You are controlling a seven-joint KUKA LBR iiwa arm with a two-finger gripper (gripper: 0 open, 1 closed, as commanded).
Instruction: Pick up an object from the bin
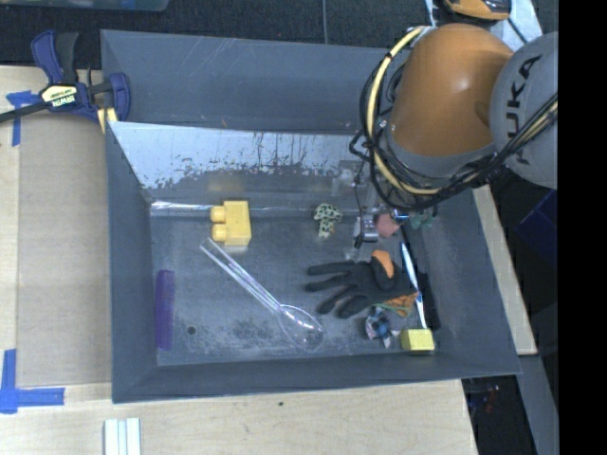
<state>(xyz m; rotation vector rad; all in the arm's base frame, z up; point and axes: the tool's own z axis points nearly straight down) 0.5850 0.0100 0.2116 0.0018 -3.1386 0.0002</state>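
Note:
My gripper (365, 224) hangs under the arm's orange cover at the bin's right back, just above the floor. A black glove (353, 286) with an orange tab lies directly in front of it, fingers pointing left. A small pale spotted toy (327, 218) stands just left of the gripper. A small pink thing (387, 224) shows right beside the gripper; whether the gripper touches it I cannot tell.
A yellow toy brick (230, 224) sits at the back left. A clear plastic spoon (266, 297) lies diagonally across the middle. A purple stick (164, 306) lies along the left wall. A yellow block (417, 339) and a small bluish thing (379, 327) sit in the front right corner.

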